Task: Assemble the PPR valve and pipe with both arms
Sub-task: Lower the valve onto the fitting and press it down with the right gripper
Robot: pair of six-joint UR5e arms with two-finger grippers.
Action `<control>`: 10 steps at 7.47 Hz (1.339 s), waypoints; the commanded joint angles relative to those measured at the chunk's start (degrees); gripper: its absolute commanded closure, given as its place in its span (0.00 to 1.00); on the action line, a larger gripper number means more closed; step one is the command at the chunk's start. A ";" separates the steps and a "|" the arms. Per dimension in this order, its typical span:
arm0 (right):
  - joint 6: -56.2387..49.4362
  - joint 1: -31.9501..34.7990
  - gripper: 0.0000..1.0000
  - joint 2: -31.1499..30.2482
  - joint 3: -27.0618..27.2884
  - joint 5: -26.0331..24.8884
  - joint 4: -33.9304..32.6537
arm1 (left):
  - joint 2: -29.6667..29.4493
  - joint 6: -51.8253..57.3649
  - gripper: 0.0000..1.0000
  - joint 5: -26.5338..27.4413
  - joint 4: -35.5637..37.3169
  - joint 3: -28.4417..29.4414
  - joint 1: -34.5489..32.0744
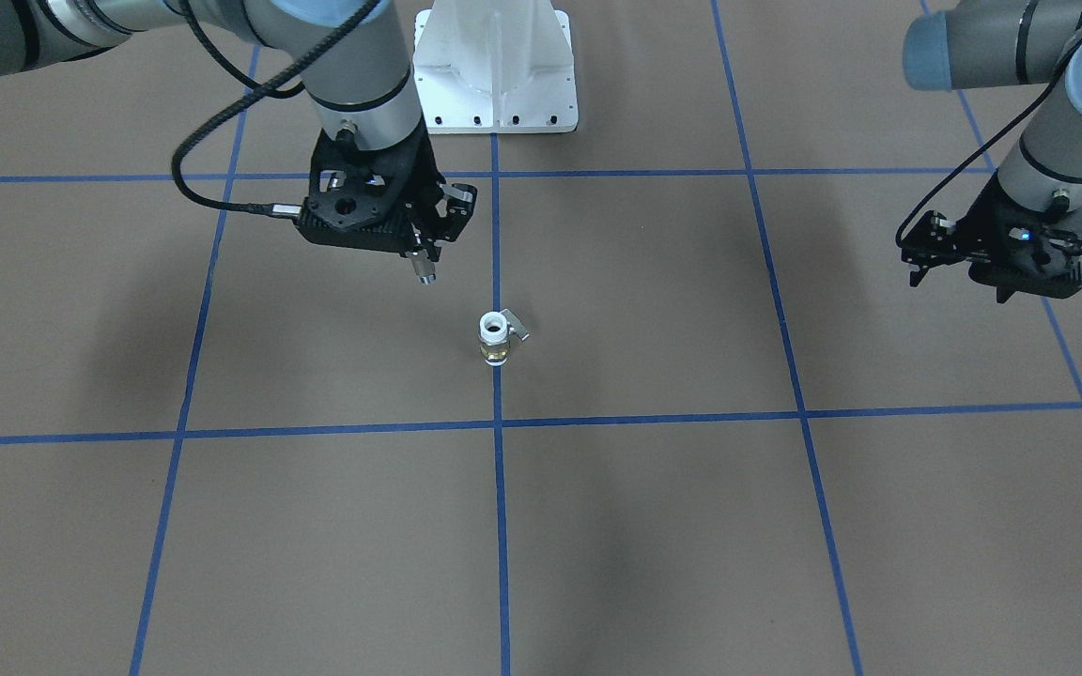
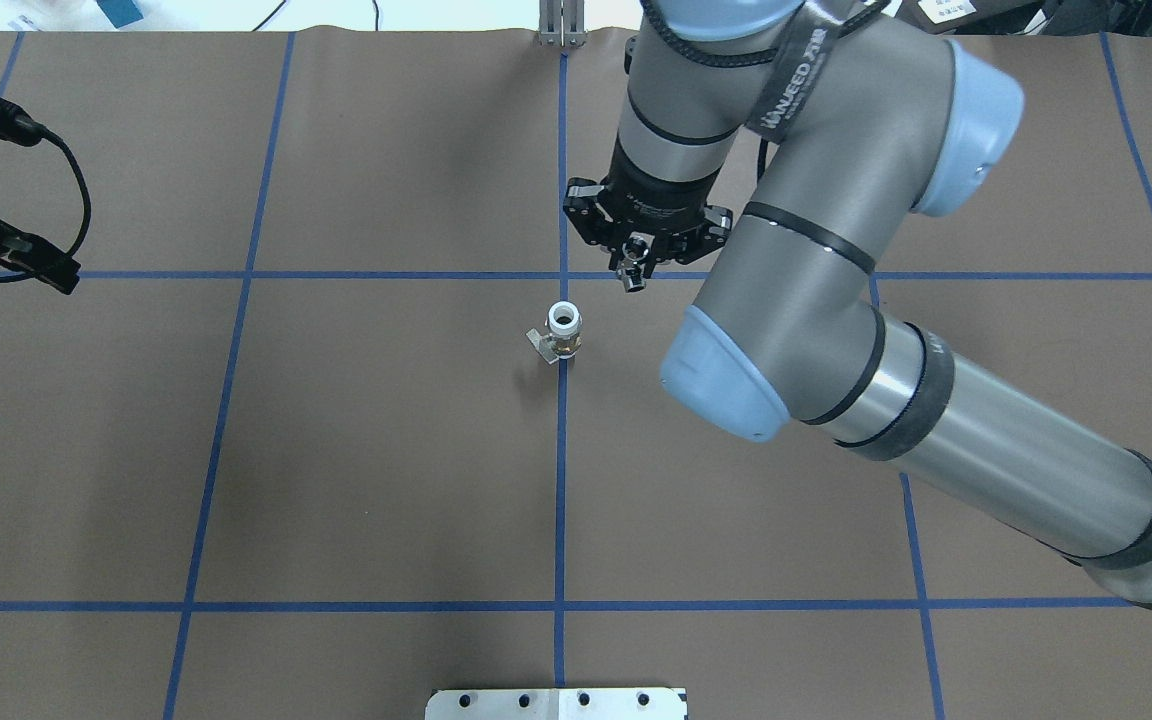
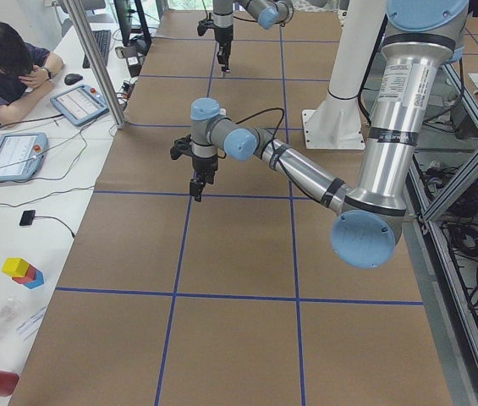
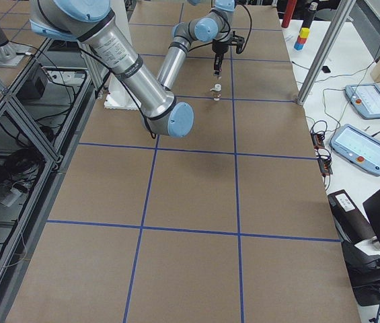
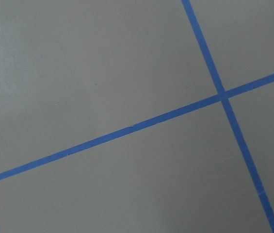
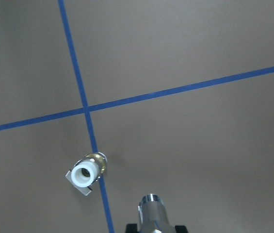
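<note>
The PPR valve (image 1: 496,340) stands upright on the brown table, on a blue tape line, white end up and silver lever to the side. It also shows in the overhead view (image 2: 564,330) and the right wrist view (image 6: 87,172). My right gripper (image 1: 424,252) is shut on the silver pipe (image 1: 425,269), which hangs down from its fingers above the table, beside the valve and apart from it. The pipe also shows in the overhead view (image 2: 633,277) and the right wrist view (image 6: 151,213). My left gripper (image 1: 964,282) hovers far off to the side, open and empty.
The white bolted base (image 1: 494,66) stands at the robot's side of the table. Blue tape lines (image 5: 127,130) cross the brown table cover. An operator (image 3: 6,68) sits at a side desk with tablets, beyond the table's far edge.
</note>
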 commanded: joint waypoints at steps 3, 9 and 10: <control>1.56 -3.58 1.00 3.74 -6.21 -3.10 3.07 | 0.57 1.98 0.00 -1.37 -3.71 3.68 -1.91; -0.81 -5.35 1.00 4.09 -10.34 -4.95 3.42 | 0.31 1.89 0.00 -1.37 -3.72 3.69 -2.00; -2.64 -5.26 1.00 4.18 -11.56 -4.78 3.51 | 0.31 1.80 0.00 -1.37 -3.72 3.78 -2.00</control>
